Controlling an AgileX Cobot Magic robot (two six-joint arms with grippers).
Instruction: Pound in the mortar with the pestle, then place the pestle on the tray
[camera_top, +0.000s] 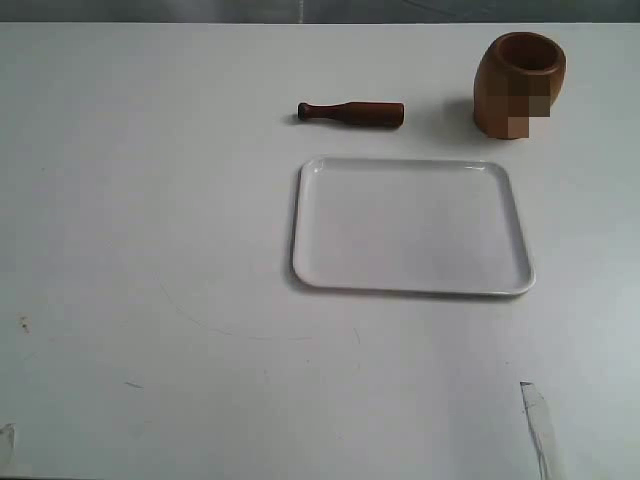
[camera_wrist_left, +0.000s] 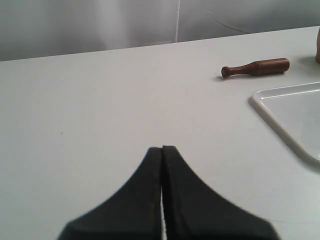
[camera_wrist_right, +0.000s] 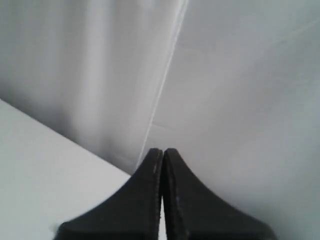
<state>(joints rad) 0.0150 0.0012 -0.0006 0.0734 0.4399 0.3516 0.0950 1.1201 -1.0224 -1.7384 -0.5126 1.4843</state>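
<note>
The pestle (camera_top: 350, 112) lies on its side on the white counter (camera_top: 150, 200), with its thick end toward the mortar (camera_top: 520, 85) and its small knob pointing away from it. It is not in contact with either gripper. It rests just beyond the far edge of the tray (camera_top: 410, 225), alongside the left half of that edge, with a narrow strip of bare counter between the two. The mortar stands upright to the right of the pestle and apart from it, near the tray's far right corner, its round opening facing up. A pixelated patch covers part of its side. The tray is flat and white, with rounded corners and a low raised rim, and sits near the middle of the counter. In the left wrist view, the left gripper (camera_wrist_left: 162, 148) has its black jaws pressed together tip to tip, grasping nothing. It hangs over bare counter, well apart from the pestle and from the tray corner seen beyond it. The right gripper (camera_wrist_right: 163, 150) is likewise fully closed on nothing, pointing past the counter's edge toward a pale, folded backdrop (camera_wrist_right: 225, 75).
</note>
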